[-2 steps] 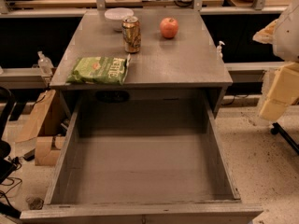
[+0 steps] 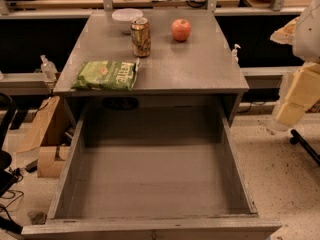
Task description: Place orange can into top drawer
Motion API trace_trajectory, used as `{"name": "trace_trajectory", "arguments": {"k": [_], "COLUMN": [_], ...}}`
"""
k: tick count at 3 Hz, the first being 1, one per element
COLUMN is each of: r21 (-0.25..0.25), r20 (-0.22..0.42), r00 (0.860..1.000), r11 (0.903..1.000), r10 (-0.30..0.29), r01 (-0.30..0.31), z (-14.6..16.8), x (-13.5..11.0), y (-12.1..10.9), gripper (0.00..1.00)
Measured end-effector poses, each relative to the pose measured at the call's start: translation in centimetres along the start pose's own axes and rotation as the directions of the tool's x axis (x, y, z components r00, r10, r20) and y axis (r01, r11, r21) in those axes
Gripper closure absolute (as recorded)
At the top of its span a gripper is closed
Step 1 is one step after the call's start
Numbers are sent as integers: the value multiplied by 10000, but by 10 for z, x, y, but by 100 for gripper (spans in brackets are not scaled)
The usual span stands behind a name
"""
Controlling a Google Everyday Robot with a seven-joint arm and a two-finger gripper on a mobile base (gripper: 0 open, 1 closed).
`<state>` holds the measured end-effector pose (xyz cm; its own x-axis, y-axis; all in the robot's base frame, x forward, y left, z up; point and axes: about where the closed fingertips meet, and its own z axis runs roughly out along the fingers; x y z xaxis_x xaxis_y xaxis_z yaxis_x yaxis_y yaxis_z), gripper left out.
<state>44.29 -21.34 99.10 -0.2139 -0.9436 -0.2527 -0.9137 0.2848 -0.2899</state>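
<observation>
The orange can (image 2: 140,36) stands upright on the grey cabinet top (image 2: 190,64), toward the back, left of centre. The top drawer (image 2: 150,179) is pulled fully open below the front edge, and its inside holds nothing. My gripper (image 2: 292,101) is at the far right edge of the view, on the cream-white arm, beside the cabinet well above top height. It is well to the right of the can and touches nothing.
A green chip bag (image 2: 106,74) lies at the front left of the top. A reddish apple (image 2: 181,29) sits right of the can and a white bowl (image 2: 126,18) behind it. Cardboard boxes (image 2: 42,134) stand on the floor to the left.
</observation>
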Motion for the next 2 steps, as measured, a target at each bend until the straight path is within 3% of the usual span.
{"name": "trace_trajectory", "arguments": {"k": [1,2], "r21": [238,784], "r20": [1221,4189], "r00": [9925,9077], "r11": [9997,9969], "r10": [-88,-231], "r01": [59,-108], "z": [8,29], "x": [-23,-81], "y": [-30,-89], "gripper": [0,0]}}
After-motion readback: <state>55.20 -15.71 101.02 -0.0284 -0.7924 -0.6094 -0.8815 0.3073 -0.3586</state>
